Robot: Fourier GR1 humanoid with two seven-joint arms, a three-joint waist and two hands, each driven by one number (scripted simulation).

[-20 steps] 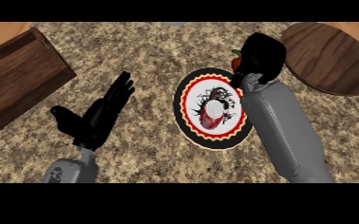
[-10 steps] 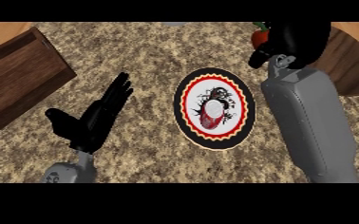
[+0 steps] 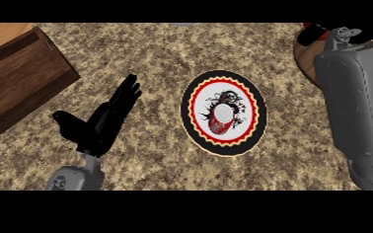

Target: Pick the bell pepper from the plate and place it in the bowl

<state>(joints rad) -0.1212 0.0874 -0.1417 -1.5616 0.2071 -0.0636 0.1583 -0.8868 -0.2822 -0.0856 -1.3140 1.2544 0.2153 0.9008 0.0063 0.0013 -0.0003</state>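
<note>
— Where is the bell pepper (image 3: 307, 27)?
— Only a small red bit shows, way up at the top right, right by the rim of the brown bowl (image 3: 304, 59). The patterned plate (image 3: 224, 112) sits in the middle of the counter (image 3: 146, 44), well apart from it.
— Is the right hand (image 3: 318, 33) holding it?
— I can't tell. The top edge of the picture cuts off most of that hand.
— And the left hand (image 3: 105, 121)?
— It rests flat and spread out, left of the plate, near a wooden block (image 3: 29, 74).
</note>
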